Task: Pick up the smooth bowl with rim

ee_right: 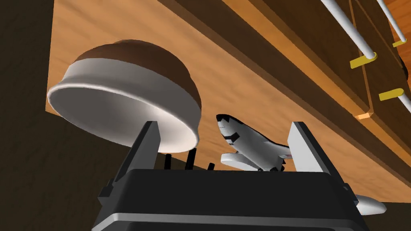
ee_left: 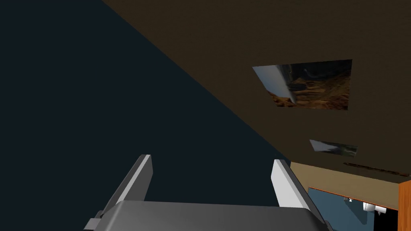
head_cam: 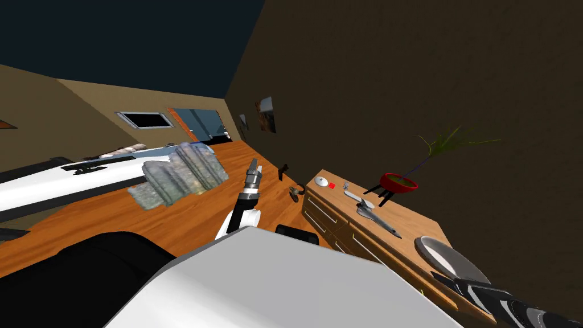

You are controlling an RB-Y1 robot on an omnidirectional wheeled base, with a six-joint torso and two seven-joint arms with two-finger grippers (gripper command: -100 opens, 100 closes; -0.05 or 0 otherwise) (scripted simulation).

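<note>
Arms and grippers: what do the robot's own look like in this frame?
The left gripper and the right gripper each have two thin, light grey, blade-like fingers on a dark box. The left forearm is white with dark joints and a grey ribbed wrist; the right forearm is dark with pale bands.

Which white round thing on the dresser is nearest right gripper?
The wide rimmed bowl beside the right gripper; the small dome sits at the far end.

Dim, flat lighting; rolled wide-angle view, edges splayed.
</note>
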